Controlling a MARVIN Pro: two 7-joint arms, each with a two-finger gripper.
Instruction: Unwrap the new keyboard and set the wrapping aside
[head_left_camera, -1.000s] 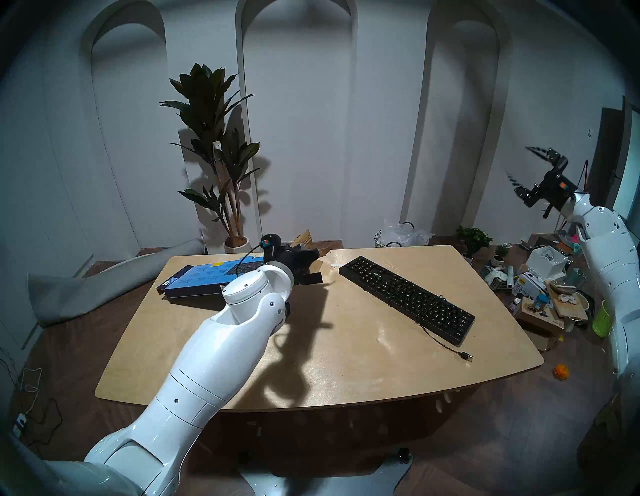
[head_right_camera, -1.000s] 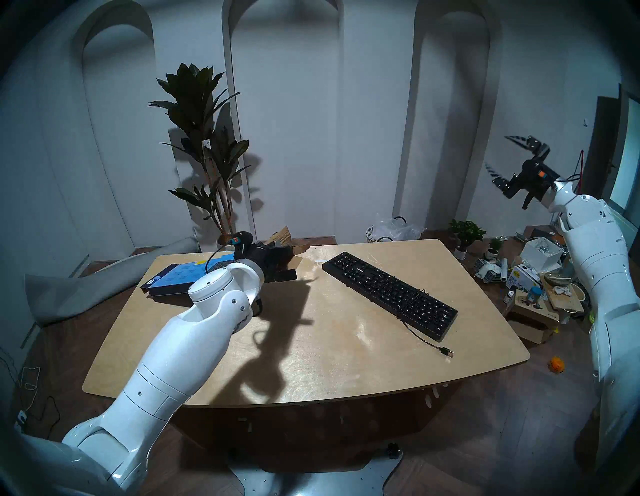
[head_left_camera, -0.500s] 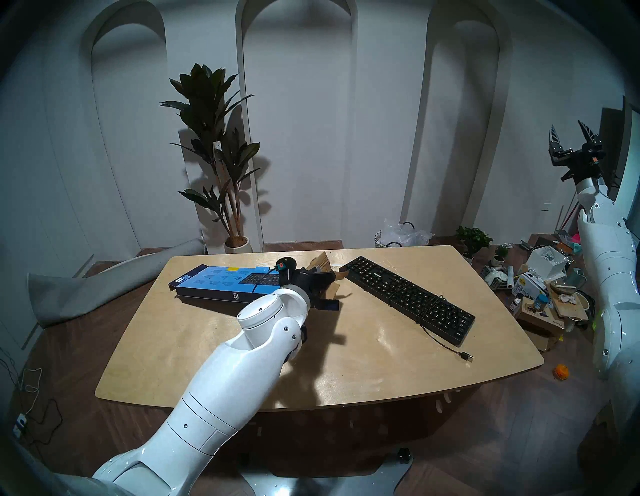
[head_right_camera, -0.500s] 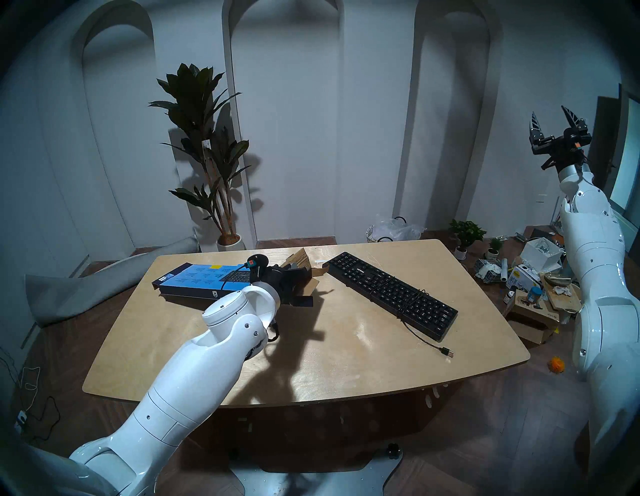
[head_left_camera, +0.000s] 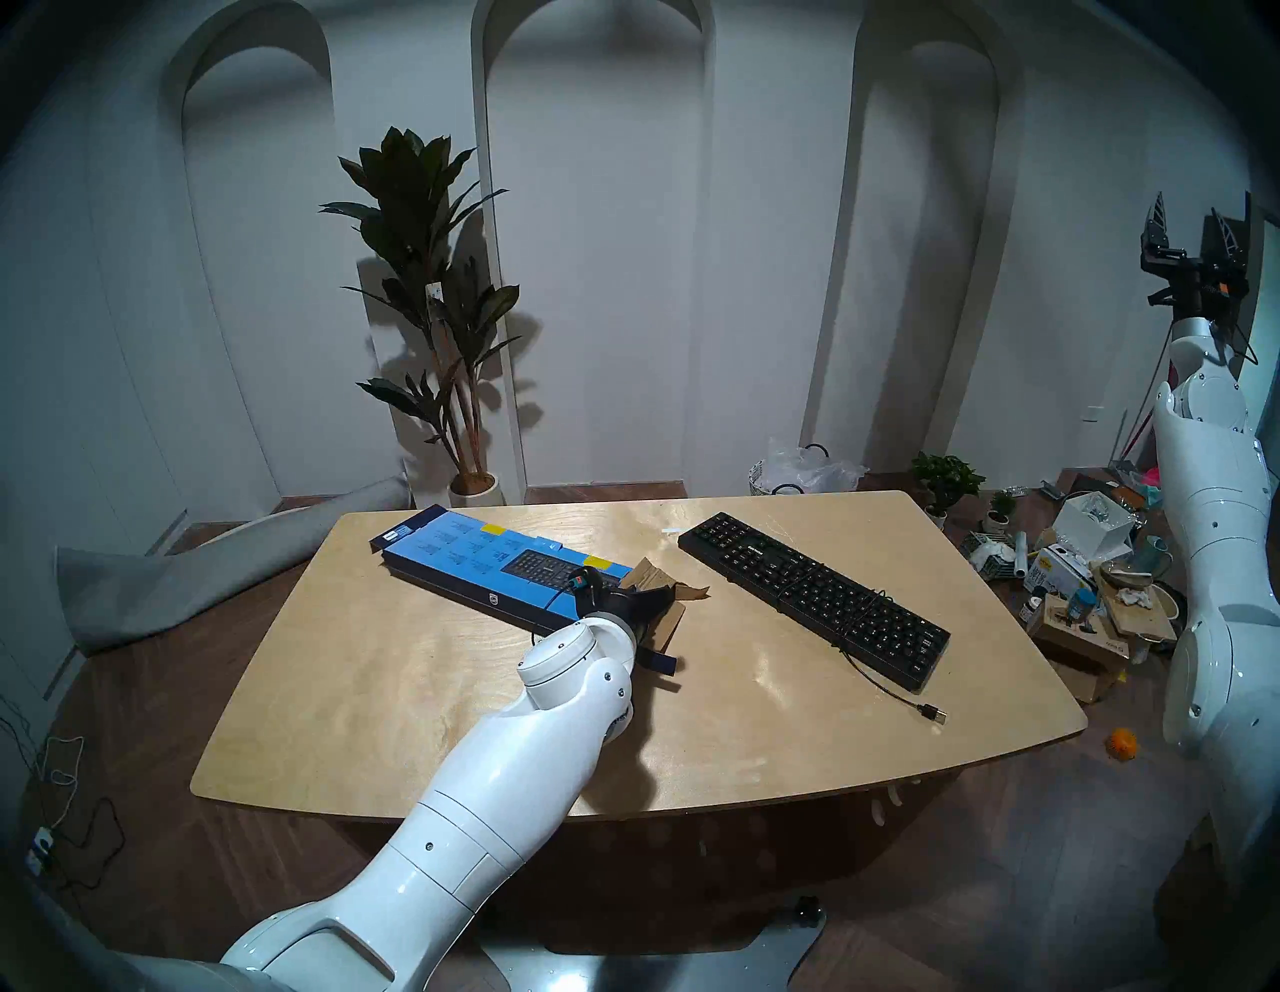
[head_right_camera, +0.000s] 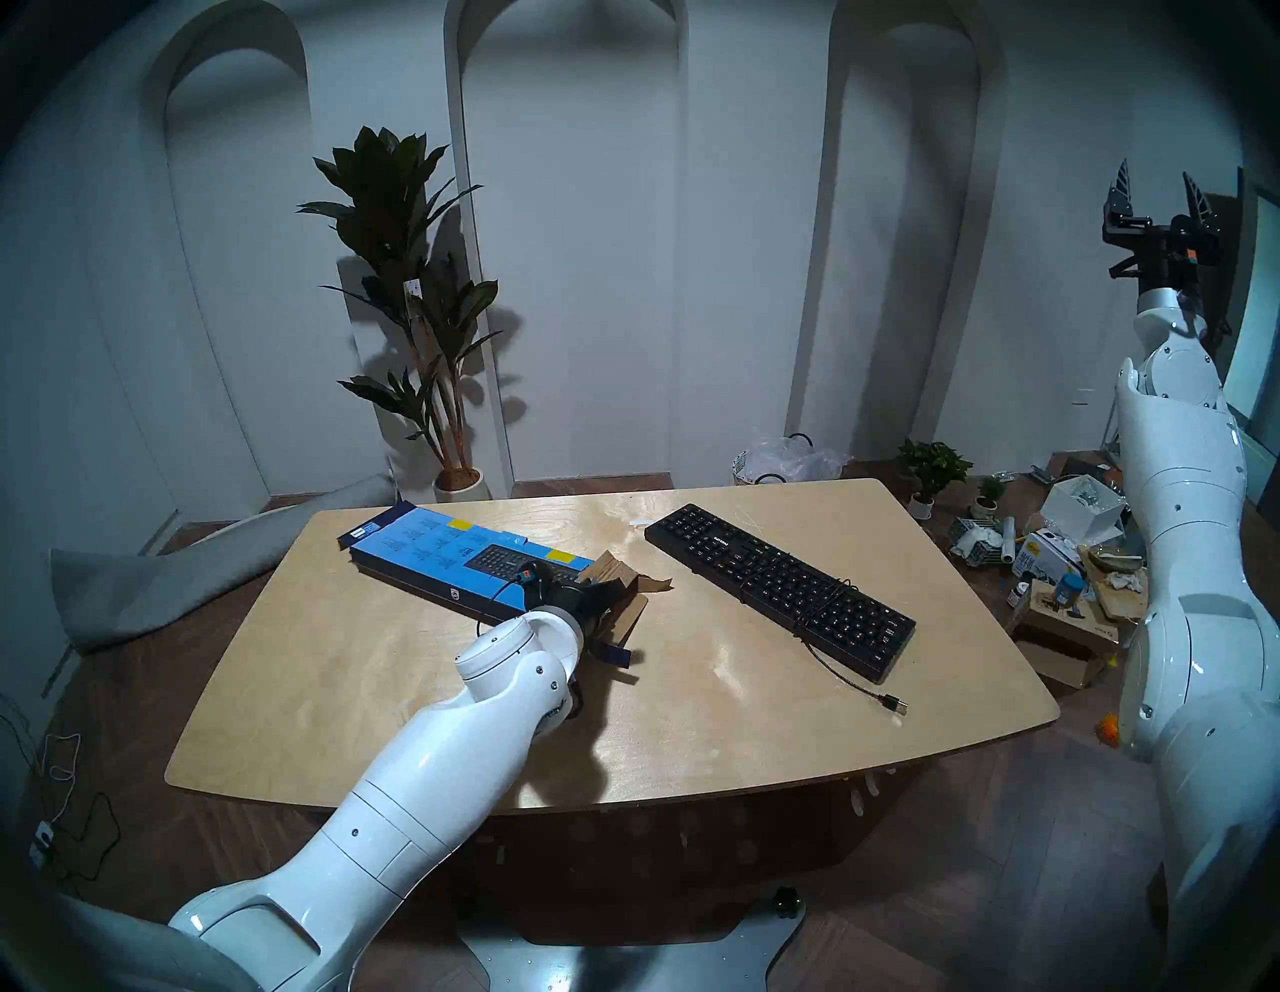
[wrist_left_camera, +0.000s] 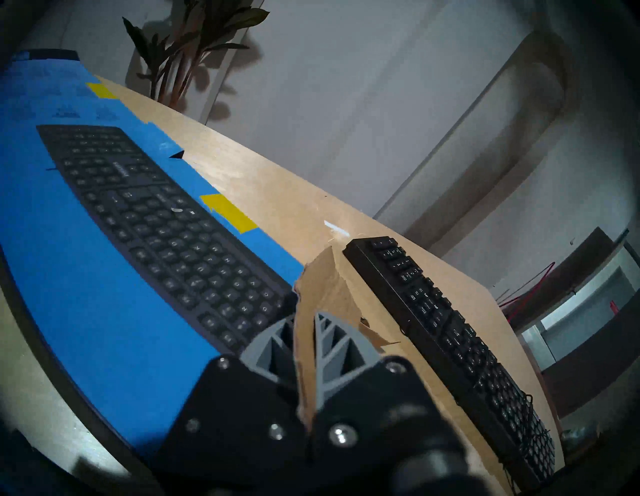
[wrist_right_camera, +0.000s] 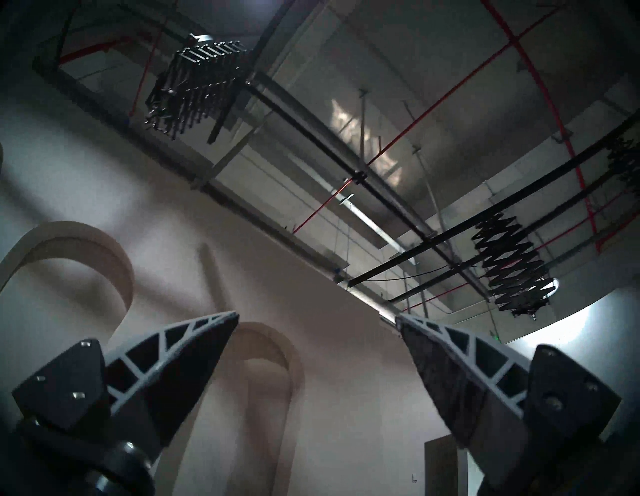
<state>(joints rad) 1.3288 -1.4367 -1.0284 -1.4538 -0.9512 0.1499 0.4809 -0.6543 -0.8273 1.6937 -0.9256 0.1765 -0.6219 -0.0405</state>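
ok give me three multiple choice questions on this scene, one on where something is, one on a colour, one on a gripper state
1. Where does the keyboard lie?
A. inside the box
B. bare on the table, right of the box
C. on the floor

2. What colour is the top of the box?
A. bright blue
B. red
C. white

3. What is the left gripper doing?
A. open in the air
B. shut on the keyboard's cable
C. shut on the box's brown flap

Answers:
1 B, both head views show it out beside the box.
2 A, blue with yellow stickers.
3 C, the left wrist view shows the fingers pinching cardboard.
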